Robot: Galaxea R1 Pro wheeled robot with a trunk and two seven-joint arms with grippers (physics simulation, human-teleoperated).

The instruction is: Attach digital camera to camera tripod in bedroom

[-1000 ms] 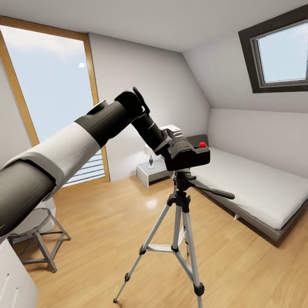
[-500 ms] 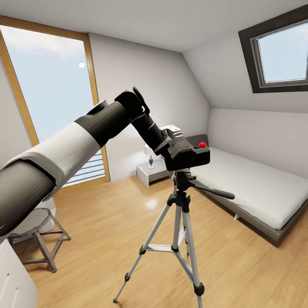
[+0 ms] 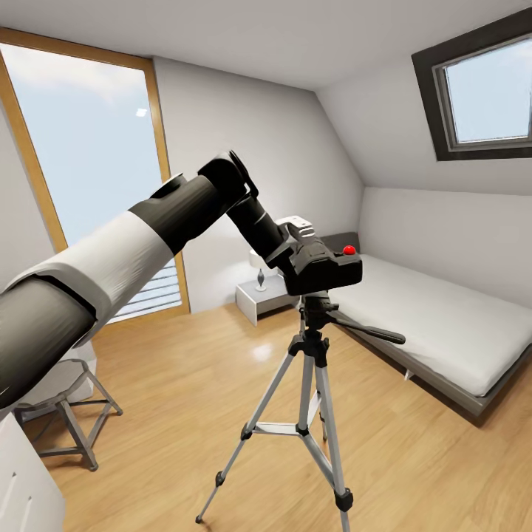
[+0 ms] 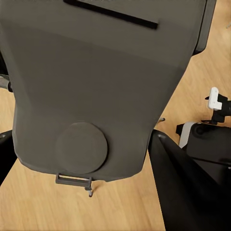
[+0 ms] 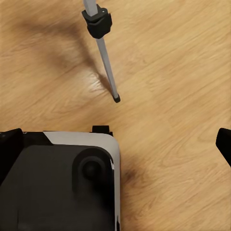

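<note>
Black boxy digital camera sitting on silver-legged camera tripod, barely dropping since earlier; left fingers still grasping it.

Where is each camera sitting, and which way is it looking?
Head view: up on the robot's head, looking forward and down into the bedroom at the tripod, the black camera and the bed; the left arm reaches in.
Left wrist view: on the left arm, looking along its fingers at the camera close up.
Right wrist view: on the right arm, looking down at the wood floor and a tripod leg.
Shared: head and left wrist both see the camera.
</note>
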